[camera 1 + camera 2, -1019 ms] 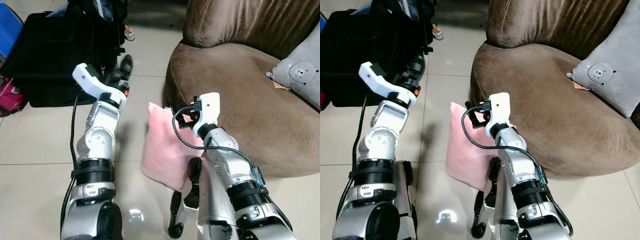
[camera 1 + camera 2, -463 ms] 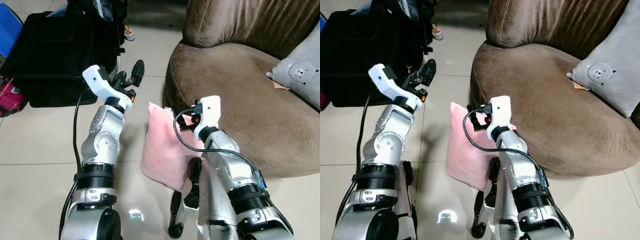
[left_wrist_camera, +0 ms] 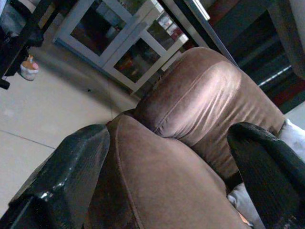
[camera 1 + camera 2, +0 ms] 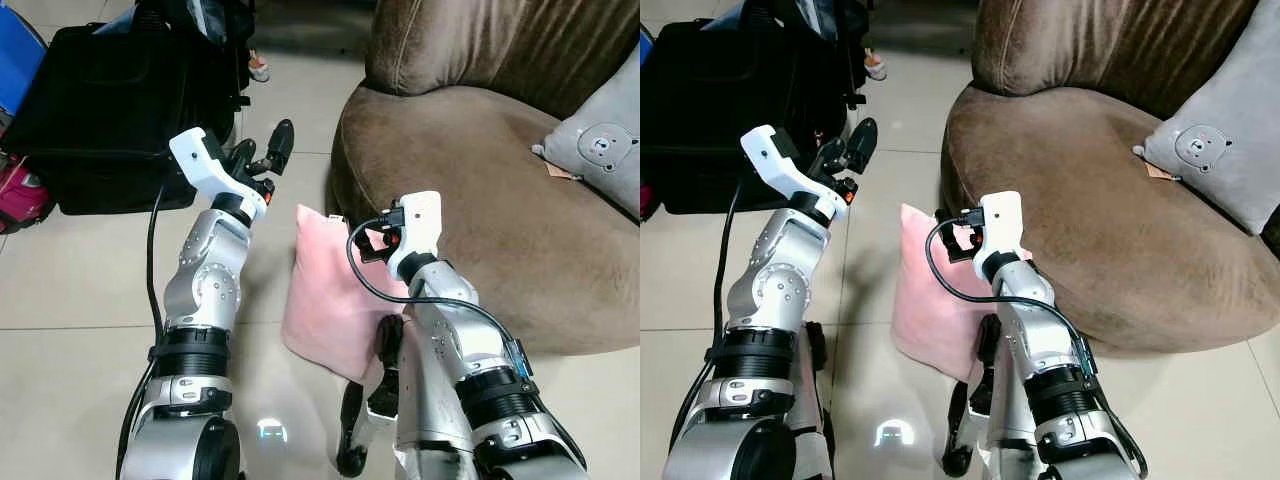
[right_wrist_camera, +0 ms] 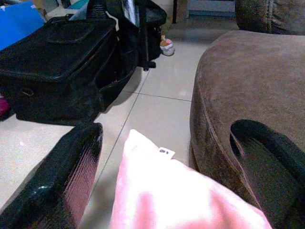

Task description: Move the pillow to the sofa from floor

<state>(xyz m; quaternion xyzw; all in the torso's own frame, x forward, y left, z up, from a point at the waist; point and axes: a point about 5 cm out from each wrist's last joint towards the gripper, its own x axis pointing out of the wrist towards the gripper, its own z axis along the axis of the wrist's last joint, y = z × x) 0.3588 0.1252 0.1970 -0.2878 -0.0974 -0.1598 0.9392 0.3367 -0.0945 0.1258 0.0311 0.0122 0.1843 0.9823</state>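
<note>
On the tiled floor [image 4: 90, 290] beside a brown sofa [image 4: 480, 170], a pink pillow [image 4: 330, 300] stood upright on its edge, leaning against the sofa's rounded front. The right gripper [image 5: 176, 171] hovered just above the pillow's top edge, its two black fingers [image 5: 62, 176] released and spread wide, one on each side of the pillow without touching it. The left gripper [image 4: 262, 157] was raised over the floor to the pillow's left, well apart from it, and its fingers [image 3: 66, 181] were also spread wide and held nothing, pointing toward the sofa. A grey cushion with a bear face [image 4: 605, 145] rested on the sofa seat at the far right. A black suitcase [image 4: 100, 110] lay on the floor behind the left arm, with a blue item [image 4: 15, 55] and a pink bag [image 4: 20, 195] at its left side.
</note>
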